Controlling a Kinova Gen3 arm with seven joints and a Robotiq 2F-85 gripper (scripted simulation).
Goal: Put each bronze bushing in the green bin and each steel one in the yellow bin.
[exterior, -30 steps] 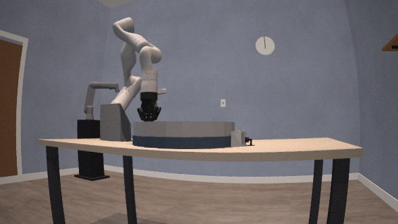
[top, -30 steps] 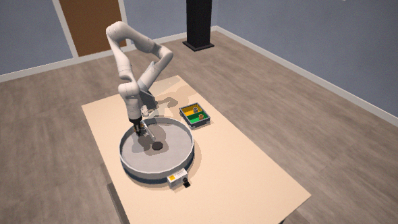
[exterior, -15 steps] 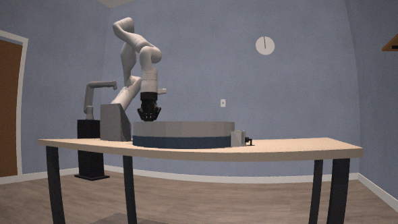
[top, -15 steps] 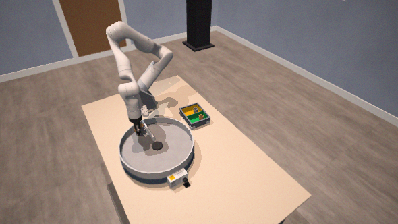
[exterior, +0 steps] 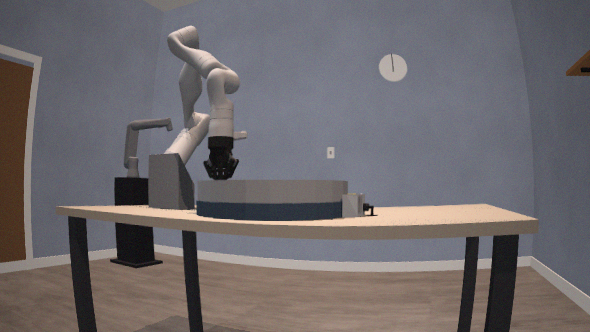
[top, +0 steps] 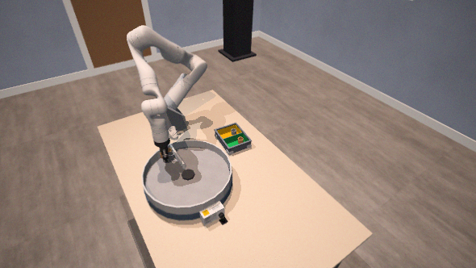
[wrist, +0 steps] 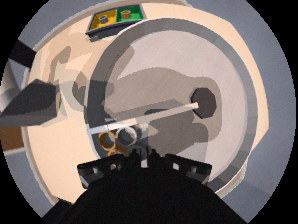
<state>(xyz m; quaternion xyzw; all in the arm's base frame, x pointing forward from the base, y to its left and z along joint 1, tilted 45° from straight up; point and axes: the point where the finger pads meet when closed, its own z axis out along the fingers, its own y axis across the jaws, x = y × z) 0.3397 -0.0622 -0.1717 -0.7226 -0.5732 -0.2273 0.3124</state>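
Note:
The round grey turntable [top: 187, 202] [exterior: 272, 192] [wrist: 240, 65] has a dark hub [top: 188, 174] [wrist: 204, 102] and a thin white bar [top: 179, 159] [wrist: 165, 112] running from the hub to the wall. A steel bushing [wrist: 126, 134] and a bronze bushing [wrist: 106, 141] sit side by side against the wall by the bar. My gripper [top: 166, 158] [exterior: 220, 176] [wrist: 143, 151] reaches down inside the wall there. Its fingers are nearly closed at the steel bushing's rim. The yellow bin [top: 226, 131] [wrist: 95, 24] holds a steel bushing [top: 233, 131]. The green bin [top: 231, 142] [wrist: 136, 15] holds a bronze bushing [top: 240, 140].
The two bins share one grey tray on the table beyond the turntable. A small white control box [top: 211, 212] [exterior: 353, 204] sits against the turntable's near side. The arm's grey base block [exterior: 170, 182] stands behind the turntable.

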